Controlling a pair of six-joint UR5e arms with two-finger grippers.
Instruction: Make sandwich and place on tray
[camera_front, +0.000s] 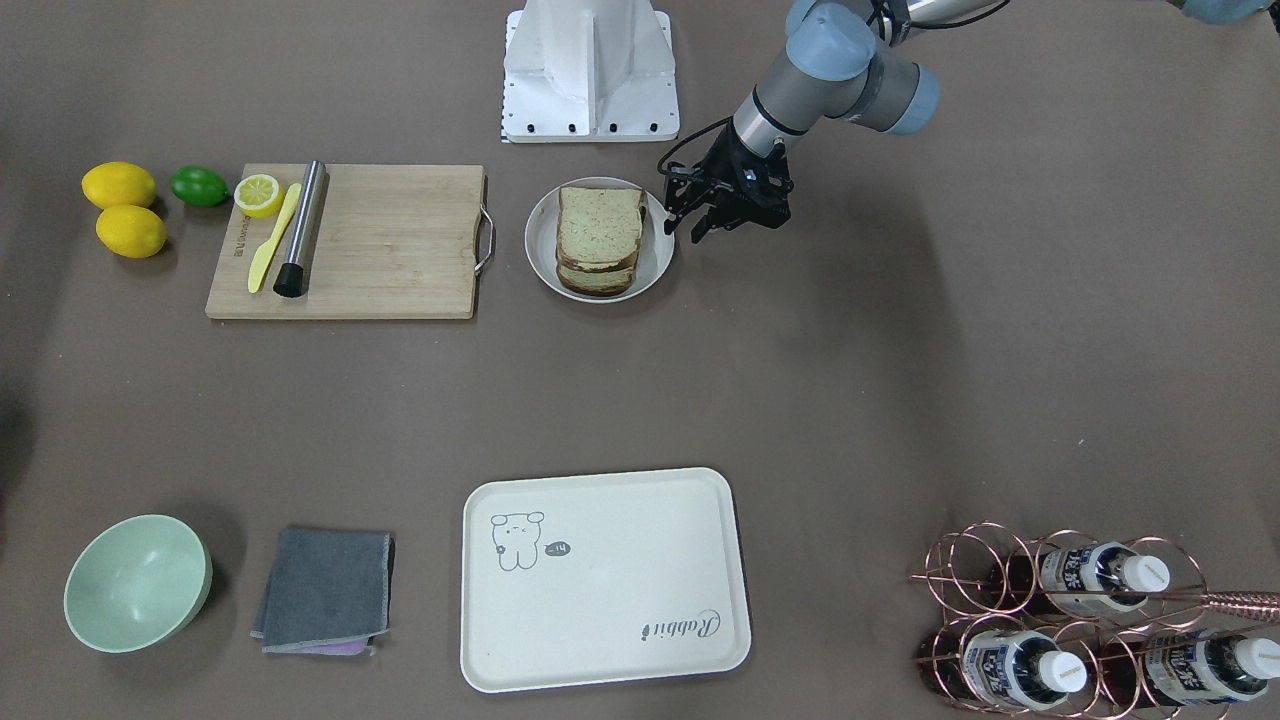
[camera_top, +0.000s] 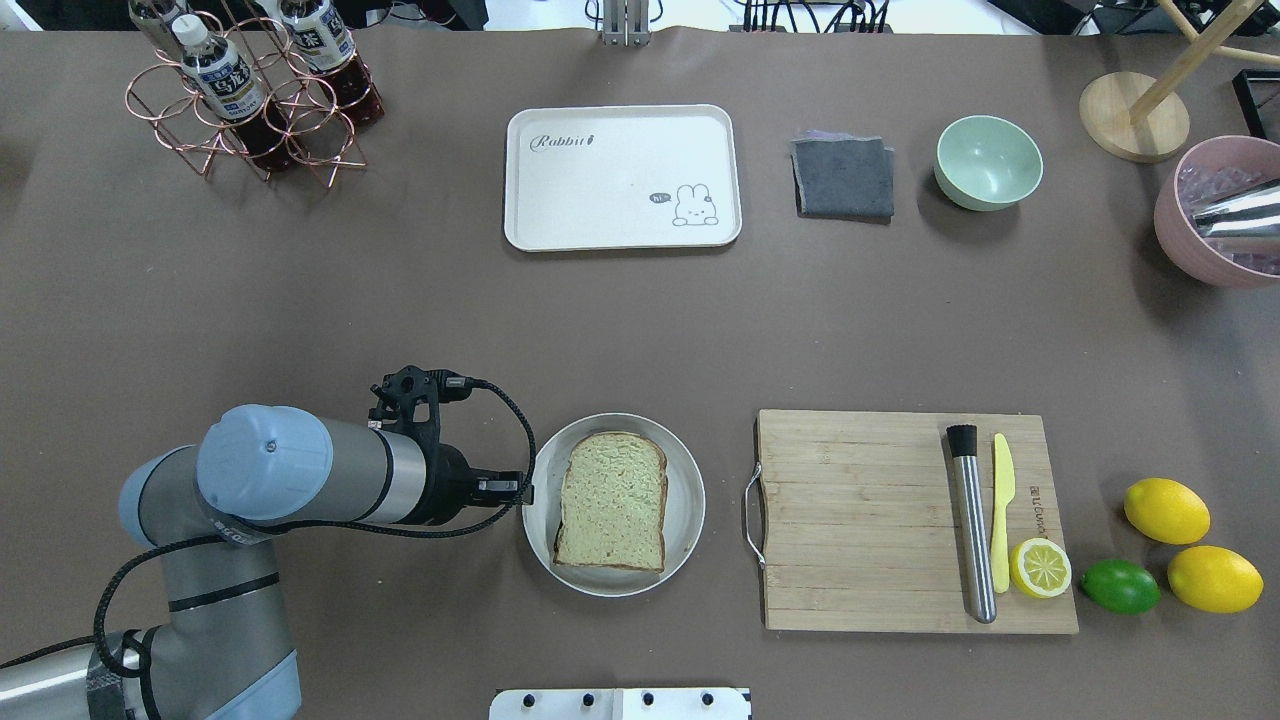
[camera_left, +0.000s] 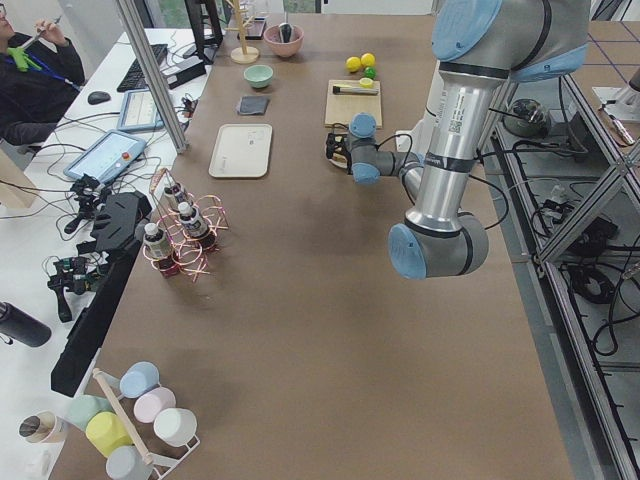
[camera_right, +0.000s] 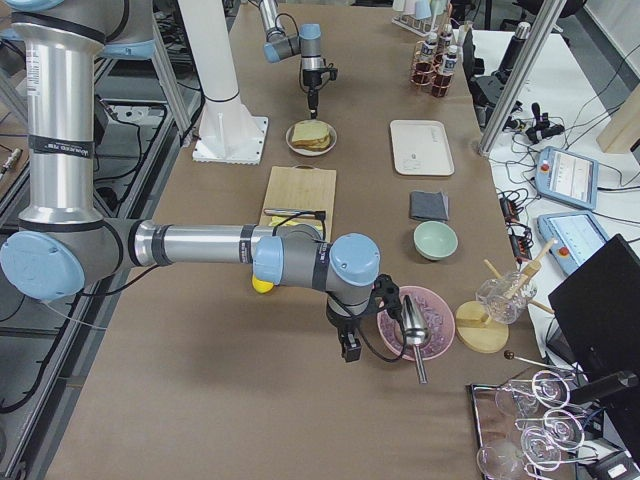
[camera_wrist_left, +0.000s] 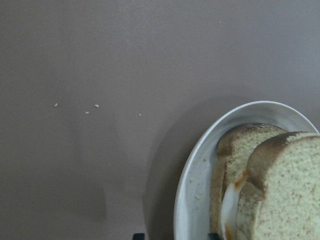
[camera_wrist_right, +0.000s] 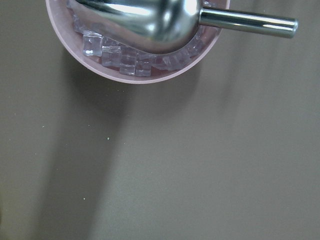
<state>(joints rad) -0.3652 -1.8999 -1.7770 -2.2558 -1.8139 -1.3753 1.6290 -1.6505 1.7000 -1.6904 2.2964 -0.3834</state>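
The sandwich (camera_front: 598, 235), two greenish-tan slices with a white-and-orange egg edge (camera_wrist_left: 229, 205) between them, lies on a round white plate (camera_front: 540, 250). My left gripper (camera_front: 682, 233) hangs open just beside the plate's rim, on the side away from the cutting board, holding nothing. In the left wrist view the rim (camera_wrist_left: 192, 190) runs between its two dark fingertips. The cream tray (camera_front: 600, 600) with the rabbit drawing sits bare across the table. My right gripper (camera_right: 350, 348) hovers by a pink bowl; it is open.
A wooden cutting board (camera_front: 400, 240) carries a steel muddler, a yellow knife and a half lemon. Lemons and a lime lie beyond it. A green bowl (camera_front: 135, 582), a grey cloth (camera_front: 325, 590) and a copper bottle rack (camera_front: 1080, 620) flank the tray. The pink bowl (camera_wrist_right: 135, 75) holds ice and a scoop.
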